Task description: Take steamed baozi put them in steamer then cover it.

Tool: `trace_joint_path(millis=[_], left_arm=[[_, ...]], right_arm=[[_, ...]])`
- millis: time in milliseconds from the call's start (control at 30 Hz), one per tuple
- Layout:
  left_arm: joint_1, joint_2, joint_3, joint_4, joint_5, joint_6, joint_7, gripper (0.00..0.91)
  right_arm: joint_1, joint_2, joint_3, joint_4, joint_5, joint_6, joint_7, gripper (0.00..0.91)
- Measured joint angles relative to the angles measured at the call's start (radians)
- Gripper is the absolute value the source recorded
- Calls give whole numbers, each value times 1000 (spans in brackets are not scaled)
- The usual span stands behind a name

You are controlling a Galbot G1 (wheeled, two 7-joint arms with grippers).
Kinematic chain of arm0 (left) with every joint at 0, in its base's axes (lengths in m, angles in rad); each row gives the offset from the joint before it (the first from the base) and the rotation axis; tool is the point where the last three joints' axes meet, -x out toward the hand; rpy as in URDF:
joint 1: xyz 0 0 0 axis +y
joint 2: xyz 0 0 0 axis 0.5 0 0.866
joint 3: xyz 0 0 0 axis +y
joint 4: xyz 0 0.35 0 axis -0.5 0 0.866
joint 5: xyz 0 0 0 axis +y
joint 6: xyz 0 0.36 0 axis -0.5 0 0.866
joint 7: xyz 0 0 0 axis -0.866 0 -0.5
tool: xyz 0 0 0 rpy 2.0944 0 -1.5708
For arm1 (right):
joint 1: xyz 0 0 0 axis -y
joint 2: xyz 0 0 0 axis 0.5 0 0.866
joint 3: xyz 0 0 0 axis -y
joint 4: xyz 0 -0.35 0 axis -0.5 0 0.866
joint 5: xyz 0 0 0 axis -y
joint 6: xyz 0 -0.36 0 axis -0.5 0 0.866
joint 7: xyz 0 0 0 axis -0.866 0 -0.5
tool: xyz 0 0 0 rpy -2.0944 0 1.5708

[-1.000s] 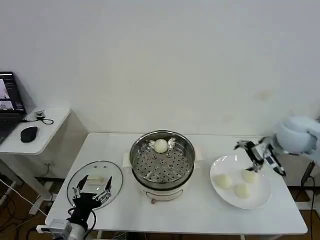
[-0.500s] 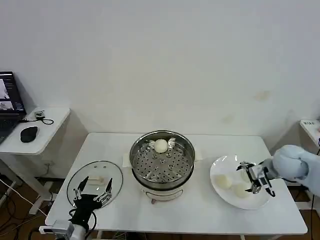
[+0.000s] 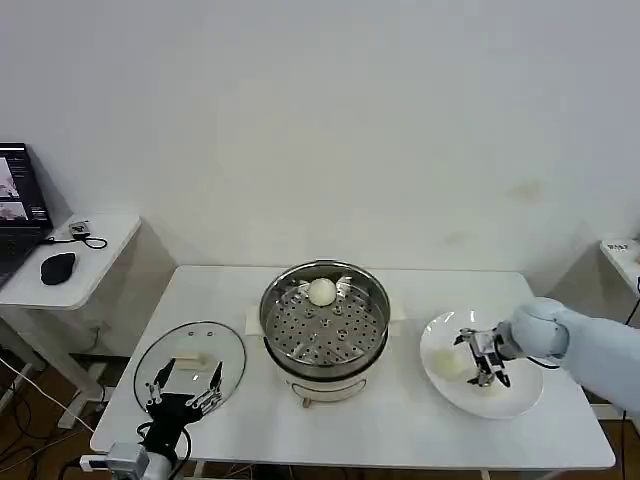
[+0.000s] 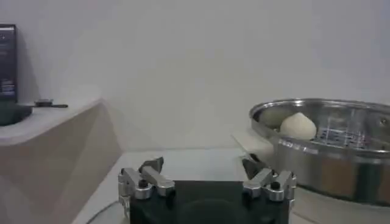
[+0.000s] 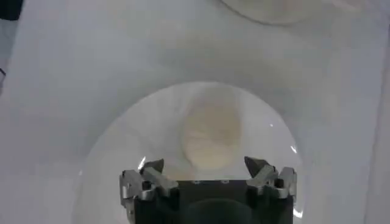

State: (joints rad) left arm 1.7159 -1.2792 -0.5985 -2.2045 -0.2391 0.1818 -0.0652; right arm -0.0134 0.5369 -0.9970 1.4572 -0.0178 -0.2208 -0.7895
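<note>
The right gripper (image 3: 480,358) is hanging low over the white plate (image 3: 520,398) near the table's (image 3: 400,420) right edge, its fingers spread wide. In the right wrist view the open fingers (image 5: 149,172) are sitting either side of one baozi (image 5: 210,135), which is lying on the plate (image 5: 122,158) just ahead of the fingertips; whether they are touching it cannot be told. From the head view a baozi (image 3: 447,363) is showing on the plate just to the left of the gripper, and the arm is covering much of the rest of the plate, so how many buns are lying there cannot be told.

The steamer (image 3: 324,325) is standing at the middle of the table, uncovered, with one baozi (image 3: 321,292) resting on the perforated tray toward its far rim. The left wrist view is showing that same bun (image 4: 297,126) inside the shiny wall of the steamer (image 4: 317,158).

The glass lid (image 3: 190,362) is lying flat near the table's left front corner. The left gripper (image 3: 183,388) is waiting over the lid's near edge, fingers spread apart and holding nothing.

A side table (image 3: 70,260) with a mouse (image 3: 57,267) and a laptop (image 3: 20,205) is standing well to the left.
</note>
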Motion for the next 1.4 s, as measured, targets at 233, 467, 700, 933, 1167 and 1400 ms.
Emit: trace_joint_path(millis=[233,467,700,933,1167,1400], left_arm=[[2,-4,-1,5,2,0,1,907],[0,-7,0,5,3,1,1,907],[6,-12,2,2,7,5,1,907],[1,-18,5,3,5,6,1,907],[-14,-30,17,9,14,6,2,907],[-20,-33,15,2,23,4,4,907]], right_arm=[[-18,40,18,-36,-5,-11,-13,746],[-10,49,17,-43,0,-27,-27,615],[39,29,-8,-22,30,-36,-60,625],[150,-27,-54,38,73,-25,-107,625],[279,-60,-54,119,122,-20,-154,625],[436,-45,-85,167,177,-40,-165,635]])
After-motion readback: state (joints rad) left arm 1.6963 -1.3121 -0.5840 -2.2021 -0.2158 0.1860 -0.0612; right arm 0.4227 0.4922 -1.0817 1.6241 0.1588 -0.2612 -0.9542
